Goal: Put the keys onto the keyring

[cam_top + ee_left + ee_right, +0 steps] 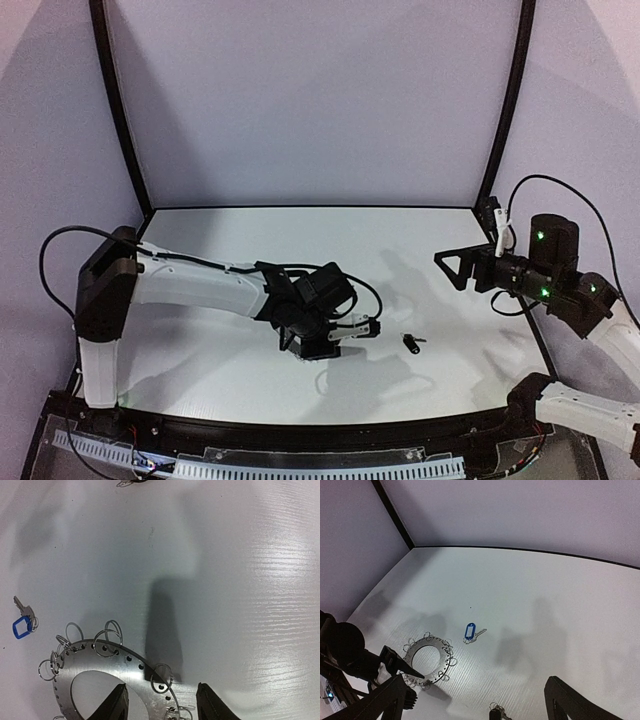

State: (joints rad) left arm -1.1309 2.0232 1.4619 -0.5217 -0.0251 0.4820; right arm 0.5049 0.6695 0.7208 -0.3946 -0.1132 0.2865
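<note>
Two keys loose on the table (300, 240), neither on the keyring (100, 672) yet. Keyring lies flat under the left gripper (161, 687); in the top view that wrist hides it.

Left fingers (116, 702) about half apart, astride the ring's band: one over the centre hole, the other outside the rim. Bare gap shows on both sides of the band, so no pinch that I can see. Band runs crosswise between them, which lines up for a clamp across its width. My read: the step in hand is pinning the ring so the other arm can thread.

Blue-tag key (22, 625): just beside the keyring's rim, on the side away from the left fingers. Tag end is nearer the ring, blade slanting off from it.

Black key (411, 342): well off the keyring, on the right arm's side. Too small to call its axis.

Right gripper (450, 268): jaws wide, empty, raised, well away from the keyring. It's nearer the black key than the blue one, with nothing between it and the black key.

In the way:
- Wire loops (162, 677) crowd the rim. One sits between the left fingers and another beside the outer finger, so either could get nipped in a clamp.
- Left arm lies across the keyring's near side. A reach from the right for the blue-tag key would likely stay clear of it.
</note>
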